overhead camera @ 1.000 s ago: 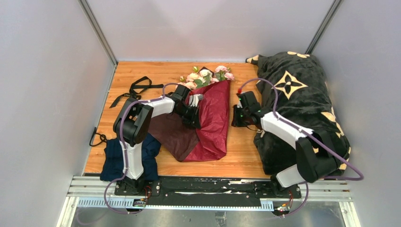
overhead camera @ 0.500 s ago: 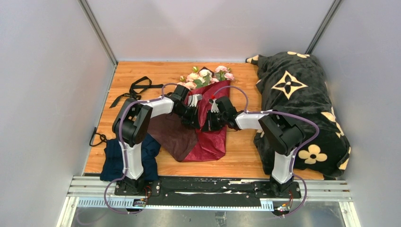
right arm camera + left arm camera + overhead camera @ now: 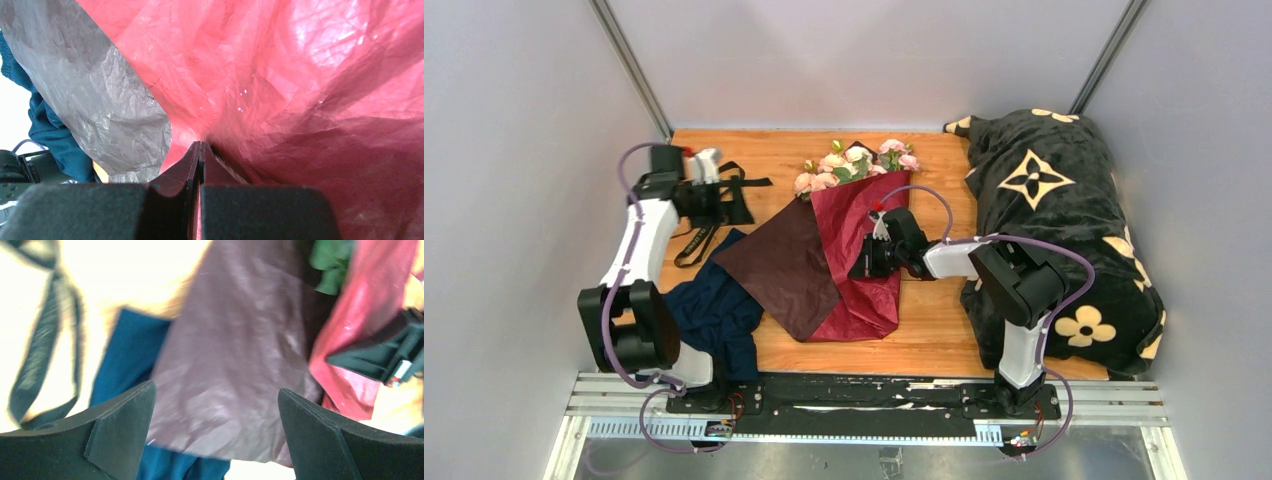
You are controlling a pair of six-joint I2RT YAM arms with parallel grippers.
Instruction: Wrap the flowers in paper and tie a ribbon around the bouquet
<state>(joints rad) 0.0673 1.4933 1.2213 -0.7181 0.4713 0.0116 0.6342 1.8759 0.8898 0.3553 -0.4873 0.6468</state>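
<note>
Firmly, the right gripper (image 3: 200, 146) was clenched on the crinkly burgundy wrapping paper (image 3: 789, 275) folded around pale pink roses (image 3: 849, 162) on the wooden counter (image 3: 944, 335); the left gripper (image 3: 215, 390) hung released near the thin black ribbon (image 3: 692, 243).

left gripper (image 3: 215, 390): jaws wide | beyond: paper (image 3: 240, 340), navy cloth (image 3: 125, 360) | ribbon (image 3: 37, 365) left

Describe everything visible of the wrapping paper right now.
The paper is a crinkly burgundy sheet, glossy red on one face, dull brownish on the other. It lies on the table, its right half folded over the flowers, blooms poking out the far end. The left flap lies spread, edge on the navy cloth. The right pincer is shut on a fold.
</note>
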